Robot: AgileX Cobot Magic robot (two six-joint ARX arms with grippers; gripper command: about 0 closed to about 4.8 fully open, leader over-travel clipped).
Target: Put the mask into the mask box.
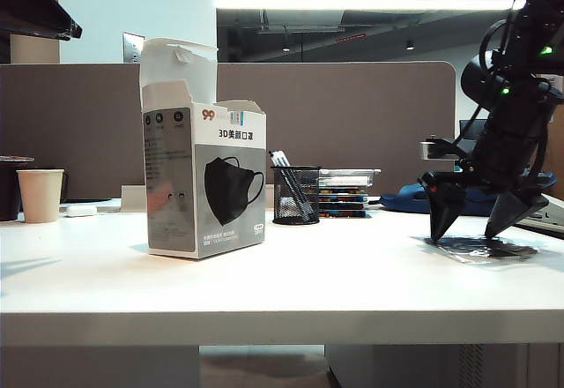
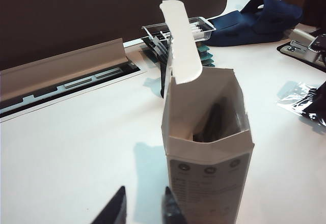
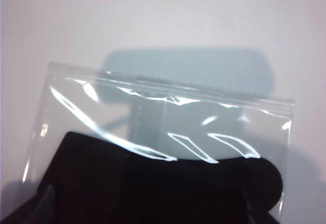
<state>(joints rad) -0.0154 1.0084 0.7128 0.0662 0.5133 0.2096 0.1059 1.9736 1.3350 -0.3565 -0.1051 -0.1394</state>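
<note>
A white table [image 1: 264,291] is shown with the mask box [image 1: 204,181] standing upright on it, its white top flaps raised and its mouth open; dark contents can be made out inside the box from the left wrist view. All places here are given relative to this box.

Well to the right of the box, the mask [image 1: 487,249] is seen lying flat on the table in its shiny clear wrapper. The right gripper [image 1: 483,227] is poised directly over the mask, pointing down, its two dark fingers spread wide apart to either side of it; nothing is grasped. Whether the fingertips touch the wrapper cannot be told.

The left gripper [image 2: 145,208] is seen in the left wrist view, just beside the box's printed grey side, its fingers slightly parted and holding nothing.

Just behind and to the right of the box a black mesh pen holder [image 1: 295,194] is placed, then a stack of flat cases [image 1: 345,196]. Farther right a dark blue slipper [image 1: 414,198] is partly hidden by the right arm. To the left of the box a paper cup [image 1: 40,195] is set. A grey partition [image 1: 352,123] runs behind everything
</note>
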